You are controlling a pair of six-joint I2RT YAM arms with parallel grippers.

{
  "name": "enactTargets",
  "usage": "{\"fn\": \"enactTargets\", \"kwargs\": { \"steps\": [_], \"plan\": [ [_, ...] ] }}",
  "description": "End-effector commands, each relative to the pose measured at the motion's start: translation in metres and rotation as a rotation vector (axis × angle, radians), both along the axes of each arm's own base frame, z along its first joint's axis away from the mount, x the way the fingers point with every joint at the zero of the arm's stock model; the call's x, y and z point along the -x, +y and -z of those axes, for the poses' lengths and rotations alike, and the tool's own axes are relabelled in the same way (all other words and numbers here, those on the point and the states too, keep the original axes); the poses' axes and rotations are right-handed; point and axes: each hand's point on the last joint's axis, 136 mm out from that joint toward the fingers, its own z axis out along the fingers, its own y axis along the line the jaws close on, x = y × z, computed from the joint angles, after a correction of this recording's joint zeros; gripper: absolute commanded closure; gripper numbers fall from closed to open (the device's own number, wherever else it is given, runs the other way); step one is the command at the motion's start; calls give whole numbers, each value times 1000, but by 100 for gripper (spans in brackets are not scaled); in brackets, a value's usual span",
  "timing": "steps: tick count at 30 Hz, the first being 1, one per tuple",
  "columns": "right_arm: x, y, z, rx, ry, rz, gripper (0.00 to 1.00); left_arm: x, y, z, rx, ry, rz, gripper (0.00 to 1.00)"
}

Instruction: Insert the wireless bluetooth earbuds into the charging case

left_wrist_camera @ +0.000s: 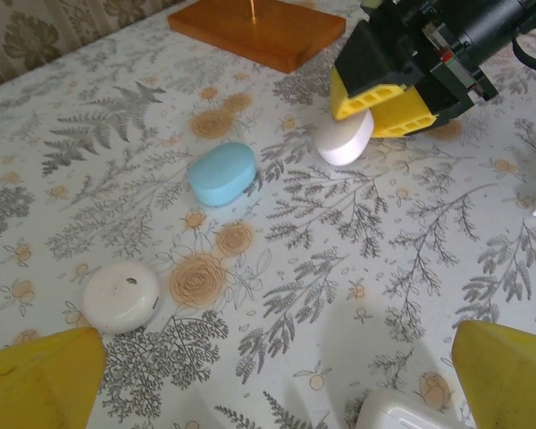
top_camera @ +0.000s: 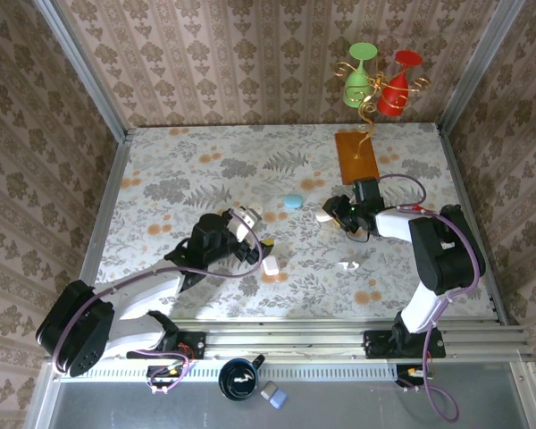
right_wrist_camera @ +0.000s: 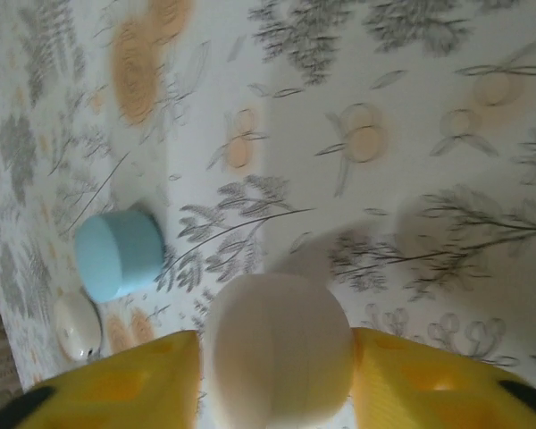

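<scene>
Nearest to the right wrist camera is the white rounded case, smooth and without marks. It sits exactly between the two yellow fingers of the right gripper. The fingers stand right at its two sides, but I cannot tell if they press it or only flank it. Behind it, on the flowered table cloth, lie the blue case and, further left, a round white case.

The left wrist camera looks at the same place from the opposite side. From there the white rounded case is seen tilted, just below the right gripper's yellow fingertips; this tilt cannot be judged from the right wrist camera. In this view the left gripper has its fingers spread wide, one in each lower corner, above the cloth. Another white case is cut by the bottom edge, and an orange board lies at the far end.

The top camera adds the earbuds. They are tiny white pieces, far smaller than any case, and too small for me to tell their shape. They lie on the cloth on the near side of the right gripper, apart from it. They are between the white case beside the left gripper and the right arm, and they touch no case.
</scene>
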Motion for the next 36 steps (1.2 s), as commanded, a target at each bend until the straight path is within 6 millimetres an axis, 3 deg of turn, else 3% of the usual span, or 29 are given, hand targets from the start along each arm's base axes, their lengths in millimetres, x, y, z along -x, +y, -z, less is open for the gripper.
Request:
{"fn": "enactTargets", "kwargs": {
  "steps": [1,4,9,19,29,36],
  "plan": [
    [-3,-3,-8,18,-10,-21,40,2,-5,-14,7,12,22,0],
    [4,-9,-18,45,-30,-10,31,-6,2,-17,-5,47,-23,0],
    [25,-18,-32,89,-65,-12,28,-18,9,-14,-66,131,-17,0],
    [57,-11,-71,195,-184,-141,27,-63,23,23,-447,261,6,2],
    [64,-12,-71,200,-181,-147,27,-105,22,76,-773,416,62,4],
    [65,-13,-70,204,-182,-148,28,-123,8,103,-817,465,116,7]
  ]
}}
